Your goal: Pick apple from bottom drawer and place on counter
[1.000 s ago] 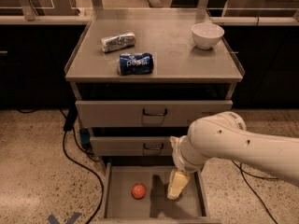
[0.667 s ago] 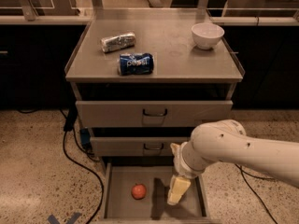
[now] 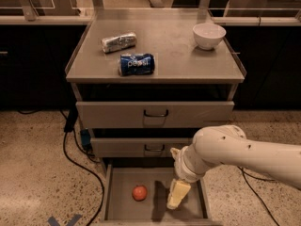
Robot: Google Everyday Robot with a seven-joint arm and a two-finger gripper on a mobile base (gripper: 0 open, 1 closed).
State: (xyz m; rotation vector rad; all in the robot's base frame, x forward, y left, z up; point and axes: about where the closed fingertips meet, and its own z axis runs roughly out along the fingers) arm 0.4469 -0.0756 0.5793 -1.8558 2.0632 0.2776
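Note:
A small red-orange apple (image 3: 139,192) rests on the flat grey floor of the pulled-out bottom drawer (image 3: 122,178), left of centre. My gripper (image 3: 177,195) hangs inside that drawer, a short way to the right of the apple and apart from it. Its pale fingers point downward. The white arm reaches in from the right edge of the view. Above, the grey-beige counter (image 3: 174,55) tops the cabinet.
On the counter lie a blue soda can (image 3: 136,64) on its side, a crumpled silver packet (image 3: 118,42) and a white bowl (image 3: 209,35) at the back right. Two upper drawers with dark handles are closed. A black cable (image 3: 70,149) trails on the speckled floor at left.
The arm has dropped a little lower and the gripper has sunk slightly deeper into the drawer. The apple has not moved.

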